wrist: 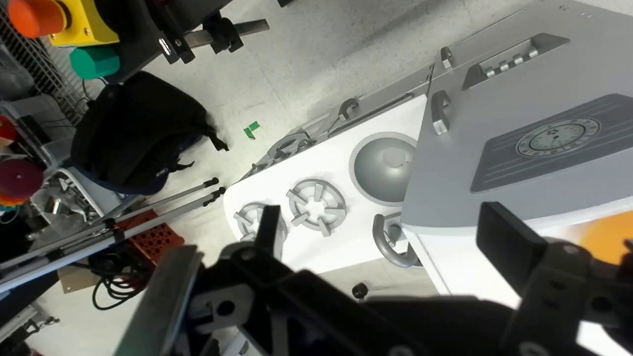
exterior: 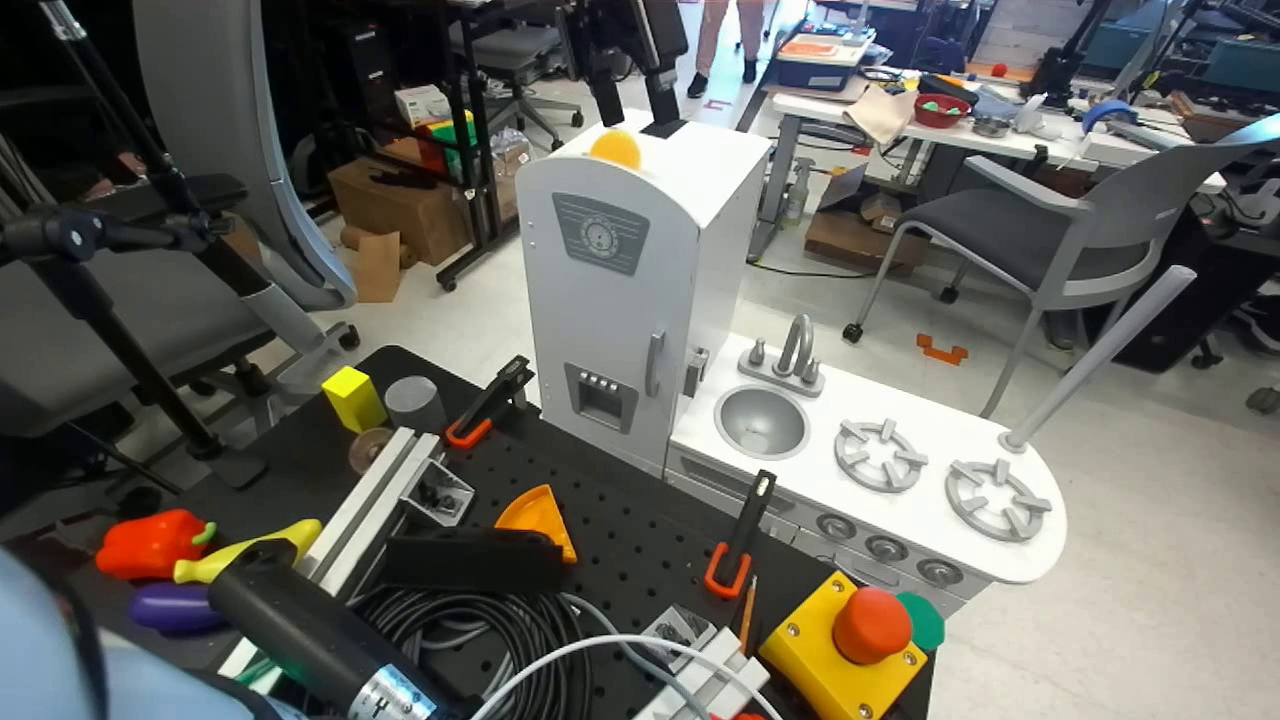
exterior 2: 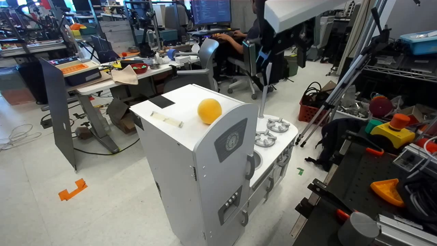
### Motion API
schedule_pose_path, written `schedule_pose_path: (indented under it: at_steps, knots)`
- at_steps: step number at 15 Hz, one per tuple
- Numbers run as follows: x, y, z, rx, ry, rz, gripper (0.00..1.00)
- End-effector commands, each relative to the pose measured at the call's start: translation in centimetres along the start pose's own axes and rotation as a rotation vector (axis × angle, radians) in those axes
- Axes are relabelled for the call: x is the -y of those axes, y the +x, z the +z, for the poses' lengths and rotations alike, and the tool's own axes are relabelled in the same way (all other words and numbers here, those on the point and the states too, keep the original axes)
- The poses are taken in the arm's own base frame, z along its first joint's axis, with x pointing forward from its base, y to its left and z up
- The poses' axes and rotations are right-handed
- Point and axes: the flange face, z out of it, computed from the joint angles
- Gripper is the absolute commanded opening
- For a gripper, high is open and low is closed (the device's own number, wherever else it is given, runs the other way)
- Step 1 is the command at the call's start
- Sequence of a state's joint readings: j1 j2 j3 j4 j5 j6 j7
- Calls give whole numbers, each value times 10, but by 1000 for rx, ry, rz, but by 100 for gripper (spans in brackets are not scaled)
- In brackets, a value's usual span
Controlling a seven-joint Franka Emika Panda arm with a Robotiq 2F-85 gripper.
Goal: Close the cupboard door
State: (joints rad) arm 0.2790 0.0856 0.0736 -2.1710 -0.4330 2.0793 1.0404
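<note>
Wrist view: jaws spread wide, empty, clear of the cupboard door (wrist: 504, 114) and its edges.

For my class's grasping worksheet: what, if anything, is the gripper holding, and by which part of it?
Nothing is held: in the wrist view, the gripper stands open, its fingers apart with nothing gripped between them.

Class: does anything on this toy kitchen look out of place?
Yes: a round orange-yellow object rests on top of the tall cabinet, behind the arched cupboard door. Odd: it seems unsecured and might roll.
</note>
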Motion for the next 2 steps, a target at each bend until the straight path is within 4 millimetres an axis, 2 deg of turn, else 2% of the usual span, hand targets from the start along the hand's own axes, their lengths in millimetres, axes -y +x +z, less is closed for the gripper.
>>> schedule_pose_path:
  at_steps: [1, 2]
  knots:
    - [-1, 0, -1, 0, 0, -1, 100]
    - [-1, 0, 0, 1, -1, -2, 100]
